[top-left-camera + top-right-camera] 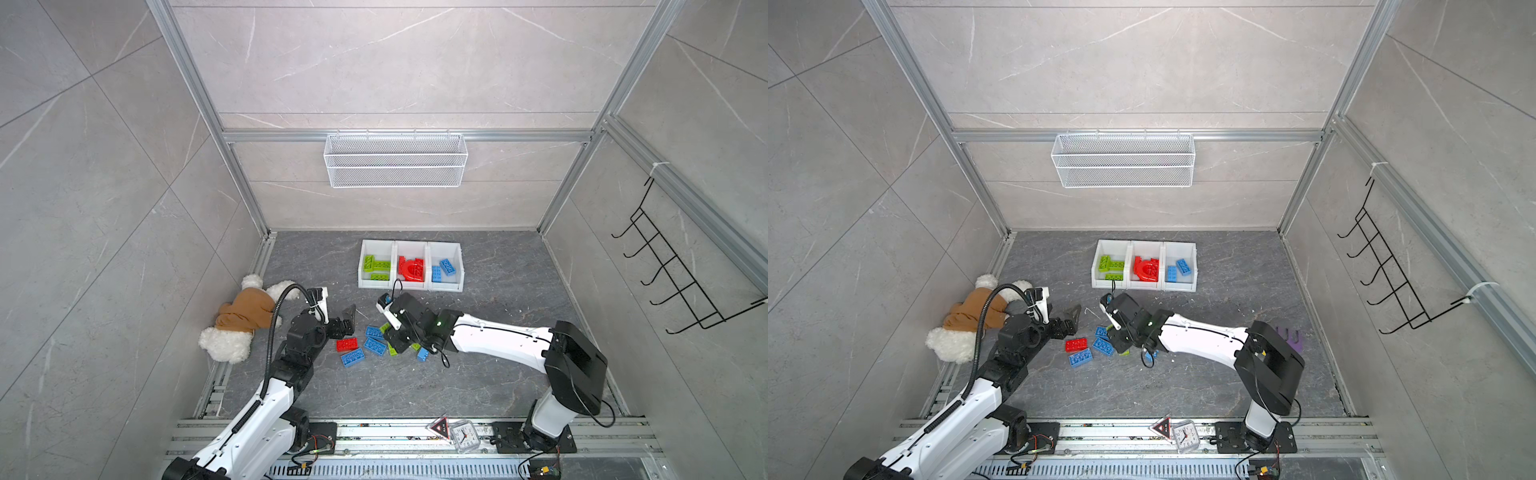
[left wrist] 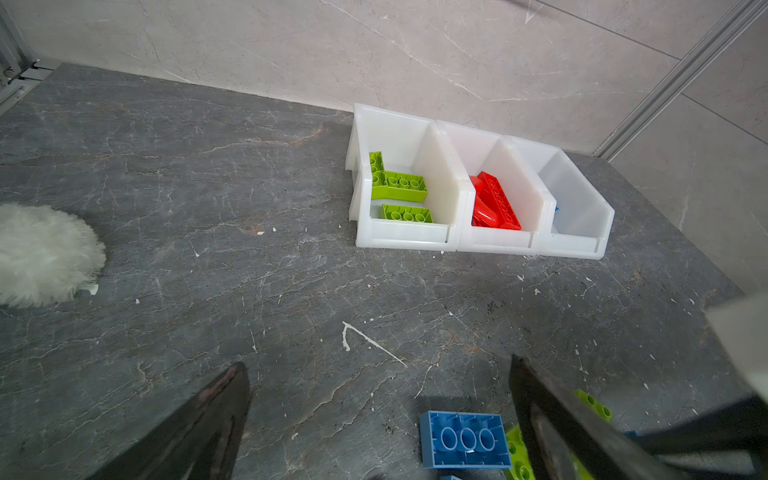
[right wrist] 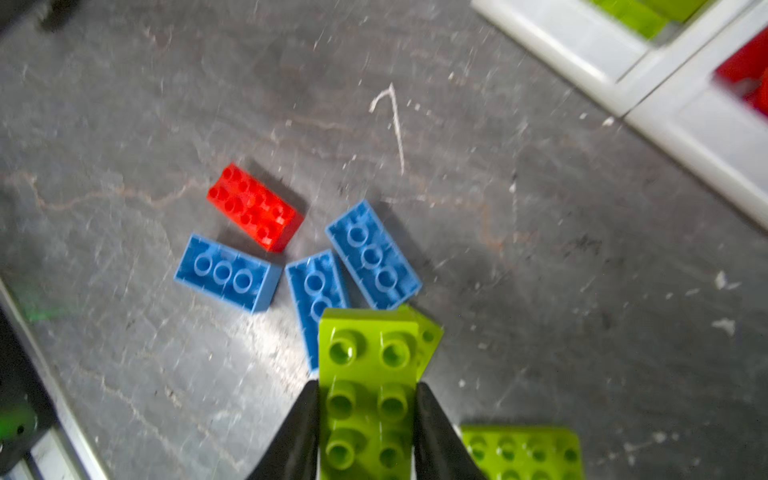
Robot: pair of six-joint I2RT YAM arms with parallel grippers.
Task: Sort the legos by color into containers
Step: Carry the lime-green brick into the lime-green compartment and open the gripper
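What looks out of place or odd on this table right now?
Nothing is missorted: the three bins hold green, red and blue separately. The oddity is a plush bear lying at the left of the tabletop, unrelated to the sorting. A white scratch also marks the surface.

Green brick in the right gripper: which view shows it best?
Right wrist: green brick fills the foreground, clamped between the jaws. Both top views show only green slivers under the right gripper; left wrist unclear.
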